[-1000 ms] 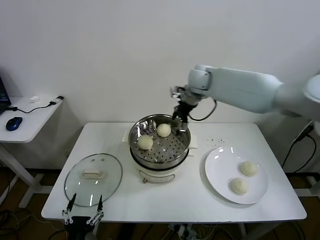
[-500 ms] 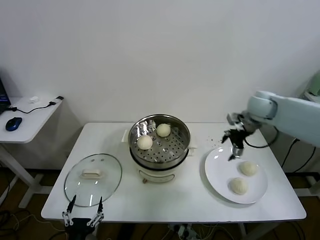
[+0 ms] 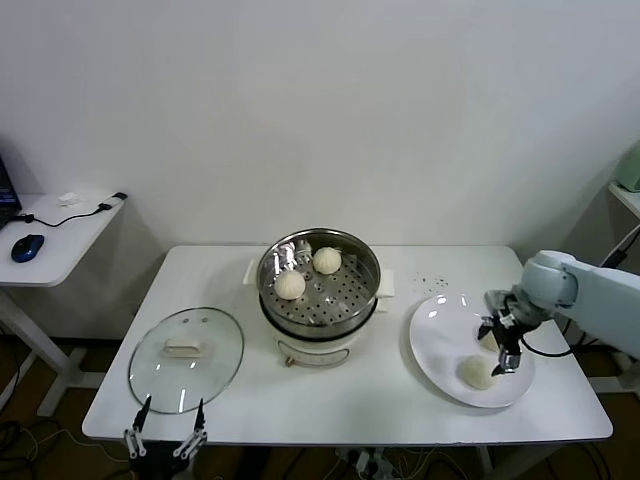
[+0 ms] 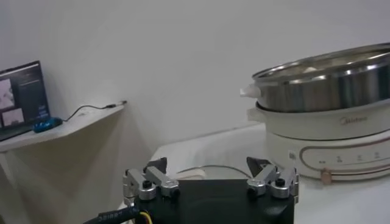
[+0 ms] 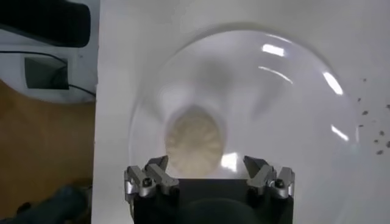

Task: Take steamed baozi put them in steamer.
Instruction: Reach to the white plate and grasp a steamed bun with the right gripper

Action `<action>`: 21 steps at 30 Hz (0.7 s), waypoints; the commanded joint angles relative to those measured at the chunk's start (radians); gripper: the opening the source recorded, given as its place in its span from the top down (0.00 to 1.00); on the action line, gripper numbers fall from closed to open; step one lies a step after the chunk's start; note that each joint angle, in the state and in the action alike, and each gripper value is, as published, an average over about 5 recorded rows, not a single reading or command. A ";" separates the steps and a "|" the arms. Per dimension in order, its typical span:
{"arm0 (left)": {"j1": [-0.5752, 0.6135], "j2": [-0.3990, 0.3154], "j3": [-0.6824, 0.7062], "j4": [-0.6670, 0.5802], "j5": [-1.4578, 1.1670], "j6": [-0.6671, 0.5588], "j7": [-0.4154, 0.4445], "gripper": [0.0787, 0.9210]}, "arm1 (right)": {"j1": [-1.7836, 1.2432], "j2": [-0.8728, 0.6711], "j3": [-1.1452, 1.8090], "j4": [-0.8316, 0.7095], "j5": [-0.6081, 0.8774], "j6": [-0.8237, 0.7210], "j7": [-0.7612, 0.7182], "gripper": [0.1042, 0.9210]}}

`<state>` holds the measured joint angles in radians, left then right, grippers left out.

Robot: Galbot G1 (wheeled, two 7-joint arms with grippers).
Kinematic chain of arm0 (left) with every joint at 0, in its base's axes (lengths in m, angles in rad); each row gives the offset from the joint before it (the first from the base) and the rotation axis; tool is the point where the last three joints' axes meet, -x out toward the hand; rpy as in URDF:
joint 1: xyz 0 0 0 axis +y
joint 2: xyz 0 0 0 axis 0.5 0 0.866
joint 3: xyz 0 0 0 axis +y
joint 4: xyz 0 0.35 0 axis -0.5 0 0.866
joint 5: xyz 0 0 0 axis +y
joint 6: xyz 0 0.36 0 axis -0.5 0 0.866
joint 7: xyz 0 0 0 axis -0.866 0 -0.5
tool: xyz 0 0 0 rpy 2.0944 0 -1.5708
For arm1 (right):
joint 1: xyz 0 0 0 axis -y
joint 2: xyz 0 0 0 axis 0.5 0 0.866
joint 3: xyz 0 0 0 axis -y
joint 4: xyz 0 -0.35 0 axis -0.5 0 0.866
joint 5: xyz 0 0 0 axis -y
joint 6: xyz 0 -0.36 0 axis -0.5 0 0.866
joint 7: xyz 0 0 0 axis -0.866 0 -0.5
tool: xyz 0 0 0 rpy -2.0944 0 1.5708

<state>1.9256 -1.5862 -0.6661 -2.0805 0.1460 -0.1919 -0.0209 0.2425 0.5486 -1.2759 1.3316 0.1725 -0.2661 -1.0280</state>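
Right, right gripper (image 3: pixel 503 349) hangs low over the white plate (image 3: pixel 432 330), jaws spread wide and holding nothing; the wrist view shows one pleated bun (image 5: pixel 194 141) directly beneath the gap between them. In the head view two steamed baozi sit on that plate: one (image 3: pixel 478 373) just beside the gripper, another (image 3: pixel 488 340) partly hidden behind it. Two more lie in the steamer (image 3: pixel 369 291): one (image 3: pixel 291 285) at its left, one (image 3: pixel 327 260) toward the back.

Handling guess: buns look light, soft, squashy, a bit tacky, matte cream skin with fine pleats on top. Likely best taken across the widest middle with a gentle close; hard squeeze would dent or tear the dough. Low on the sides risks scraping the plate, which is glossy, smooth, shallow-rimmed, so a bun could slide if nudged.

Steamer is shiny stainless, round, perforated floor, thin rigid wall, on a white plastic cooker base. Round glass lid (image 3: pixel 187 357) with a pale handle lies flat on the counter (image 3: pixel 400 410), well apart to the left. Left gripper (image 3: pixel 165 440) is parked at the counter's near edge below the lid, jaws apart, empty.
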 commanded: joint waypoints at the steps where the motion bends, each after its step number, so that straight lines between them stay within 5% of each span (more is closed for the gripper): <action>1: 0.002 -0.002 0.000 0.001 0.000 0.000 -0.001 0.12 | -0.126 0.010 0.088 -0.032 -0.052 0.002 0.014 0.12; 13: 0.003 -0.008 -0.005 0.001 -0.003 0.001 -0.002 0.12 | -0.122 0.066 0.078 -0.069 -0.049 0.007 -0.020 0.13; 21: 0.005 -0.006 -0.008 0.005 -0.003 -0.002 -0.002 0.12 | -0.093 0.069 0.063 -0.077 -0.036 0.012 -0.034 0.33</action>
<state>1.9302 -1.5938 -0.6744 -2.0759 0.1438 -0.1934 -0.0228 0.1587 0.6065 -1.2189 1.2639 0.1413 -0.2541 -1.0566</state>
